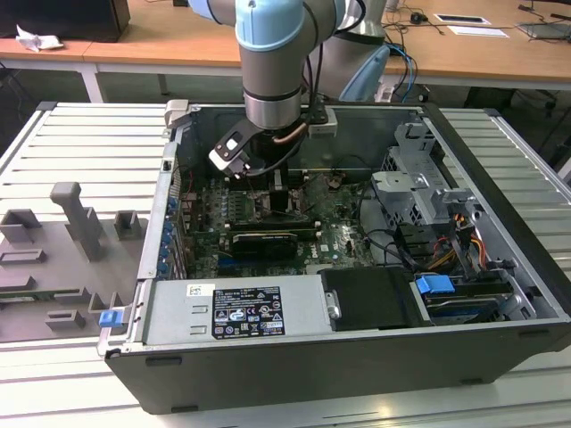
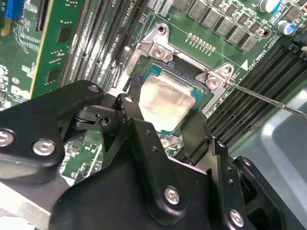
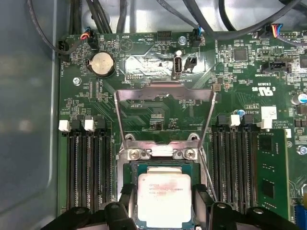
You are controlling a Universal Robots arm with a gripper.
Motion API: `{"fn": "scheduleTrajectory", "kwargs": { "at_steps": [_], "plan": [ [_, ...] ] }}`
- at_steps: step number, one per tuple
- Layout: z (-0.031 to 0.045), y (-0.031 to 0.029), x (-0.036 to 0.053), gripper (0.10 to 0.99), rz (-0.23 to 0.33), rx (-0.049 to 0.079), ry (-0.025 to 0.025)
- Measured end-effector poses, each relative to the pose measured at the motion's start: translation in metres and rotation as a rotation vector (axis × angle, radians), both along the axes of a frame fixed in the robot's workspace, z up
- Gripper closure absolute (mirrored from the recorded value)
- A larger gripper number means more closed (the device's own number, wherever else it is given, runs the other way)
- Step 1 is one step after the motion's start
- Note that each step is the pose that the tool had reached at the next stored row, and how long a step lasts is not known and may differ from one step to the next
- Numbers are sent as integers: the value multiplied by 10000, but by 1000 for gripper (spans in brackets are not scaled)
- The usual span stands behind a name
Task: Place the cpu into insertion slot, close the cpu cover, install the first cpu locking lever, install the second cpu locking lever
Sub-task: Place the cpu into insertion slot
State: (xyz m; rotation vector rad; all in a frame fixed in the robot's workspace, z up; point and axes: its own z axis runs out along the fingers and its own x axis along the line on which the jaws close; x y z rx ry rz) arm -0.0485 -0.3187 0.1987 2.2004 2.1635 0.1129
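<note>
Straddling the cpu (image 3: 164, 201) by two opposite edges, the fingers (image 2: 128, 109) are sitting open around it, one on each side, with its silver top showing between them in both wrist views. The gripper (image 2: 160, 117) is open around the chip right at the slot (image 2: 188, 73). The chip is lying inside the silver rim and looking level, though I cannot tell whether it is fully seated.

Doing this step well is, I judge, coming down to squareness. The chip is needing to go in flat, its edges parallel to the socket walls and its notches matching, with no pressing force behind it — any tilt or sideways drag is risking the contacts beneath.

The cover (image 3: 165, 91) is standing flipped up past the slot's far edge, clear of the chip. A thin lever (image 2: 268, 99) is lying swung out beside the rim, not latched.

Outward from there, the arm (image 1: 272, 62) is reaching straight down into the open case (image 1: 268, 383) — its wrist vertical above the board (image 3: 240, 86), over the half toward the exterior view's left.
</note>
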Motion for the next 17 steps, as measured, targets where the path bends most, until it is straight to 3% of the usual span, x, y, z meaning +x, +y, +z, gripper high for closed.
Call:
{"fn": "scheduleTrajectory", "kwargs": {
  "at_steps": [1,5,11,17],
  "plan": [
    [-4,26,2,482,39,-2,1],
    [-4,27,2,482,47,-13,0],
    [-4,5,2,482,47,-214,1],
    [-4,27,2,482,26,-119,0]
  ]
}}
